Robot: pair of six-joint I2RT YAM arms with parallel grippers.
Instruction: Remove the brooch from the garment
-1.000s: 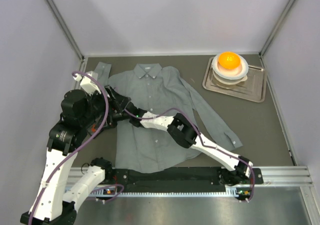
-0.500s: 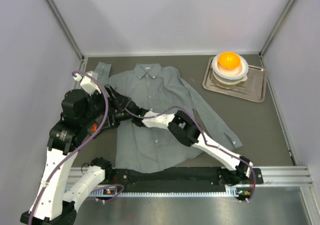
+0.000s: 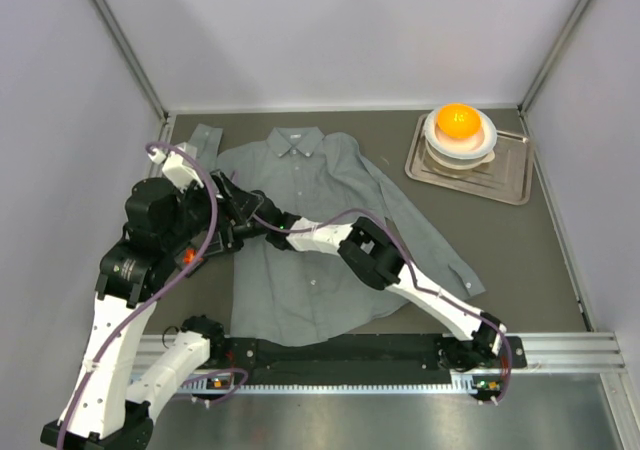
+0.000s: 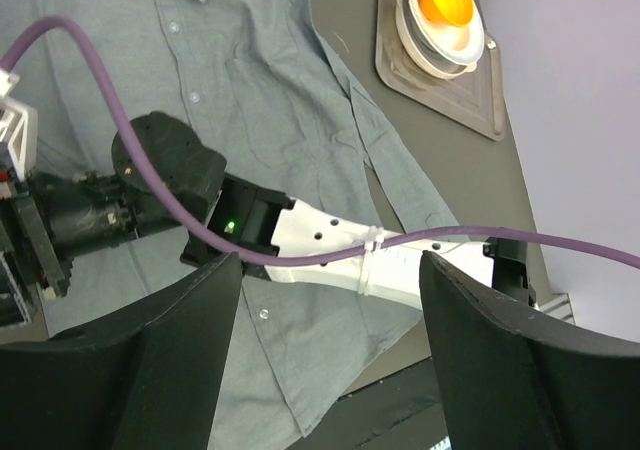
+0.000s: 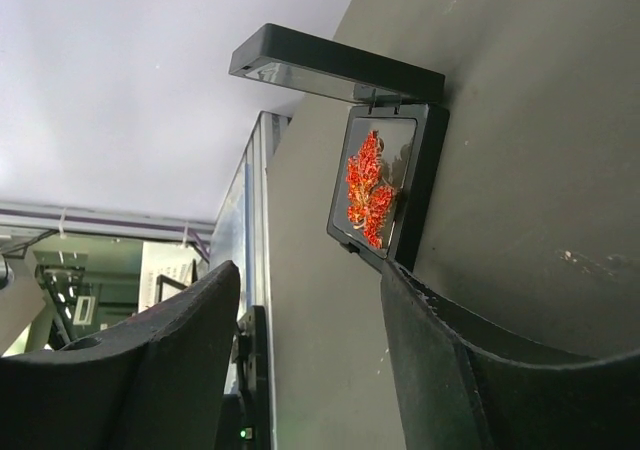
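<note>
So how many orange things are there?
2. A bowl sits in the white bowl at the far right, and a brooch lies in the open black box. More may be hidden.

The left arm (image 3: 105, 345), at eight o'clock in the top view, has long white shells with small dark screw holes and round black housings (image 3: 150, 218) at the joints. A thin purple cable (image 3: 210, 215) runs along it in loose loops. The right arm (image 3: 322, 238), coming from five o'clock, has the same build: white tapered links and blocky black joints (image 3: 372, 258). Its own purple line (image 4: 450, 235) is fixed to the white shell with a pale cable tie (image 4: 368, 265). A small green light (image 4: 232, 226) glows on one black housing. The left hand (image 4: 330, 265) has two broad, matte black fingers (image 4: 150, 370). The right hand (image 5: 308, 270) has black, rounded ones too.
</note>
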